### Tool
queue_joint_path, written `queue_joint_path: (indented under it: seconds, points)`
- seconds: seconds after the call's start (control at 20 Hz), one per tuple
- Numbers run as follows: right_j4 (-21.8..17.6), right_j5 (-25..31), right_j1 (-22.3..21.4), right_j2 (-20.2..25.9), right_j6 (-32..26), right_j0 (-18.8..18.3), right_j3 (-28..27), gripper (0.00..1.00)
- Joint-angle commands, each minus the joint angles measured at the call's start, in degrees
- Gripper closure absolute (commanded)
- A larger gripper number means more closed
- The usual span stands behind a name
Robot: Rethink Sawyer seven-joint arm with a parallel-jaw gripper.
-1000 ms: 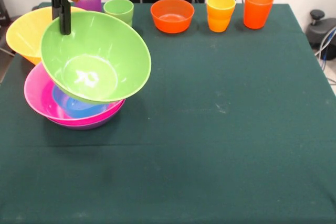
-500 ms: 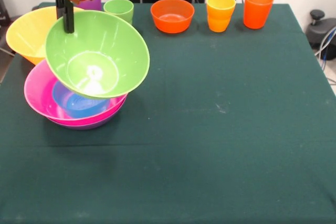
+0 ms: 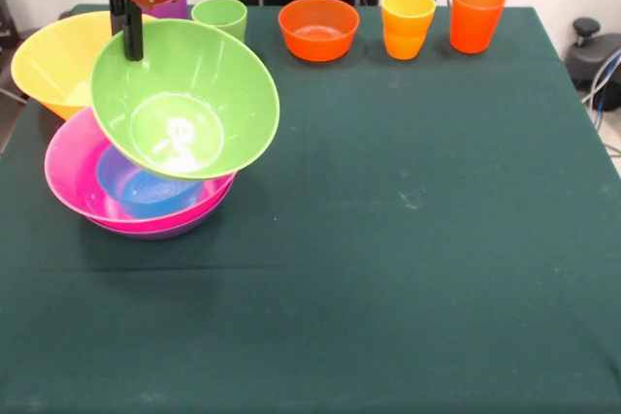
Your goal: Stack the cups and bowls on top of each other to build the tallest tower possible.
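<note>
Light green bowl (image 3: 184, 99) held tilted over the tower (image 3: 136, 186) near the table's (image 3: 408, 259) left edge.

The gripper (image 3: 129, 31) grasps the light green bowl by its far rim, one black finger inside the wall, so the bowl hangs tipped with its opening facing the camera. Under it the pink bowl (image 3: 73, 176) sits nested in the purple bowl (image 3: 155, 232), only a sliver of whose rim shows, with the blue bowl (image 3: 141, 191) inside the pink one. The yellow bowl (image 3: 49, 60) stands just behind, at the left edge. Along the far edge stand the purple cup (image 3: 175, 5), mostly hidden by the arm, the light green cup (image 3: 220, 18), the orange bowl (image 3: 318, 28), the yellow-orange cup (image 3: 408, 23) and the orange cup (image 3: 476, 16).
</note>
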Motion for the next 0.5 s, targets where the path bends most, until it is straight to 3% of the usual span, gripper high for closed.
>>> queue_joint_path:
  seconds: [0.05,0.5]
  points:
    - [-0.34,-1.83,1.21,5.32,3.02,-0.57,3.67,1.00]
    - [-1.01,-2.26,1.59,5.09,2.36,-0.85,2.92,1.00]
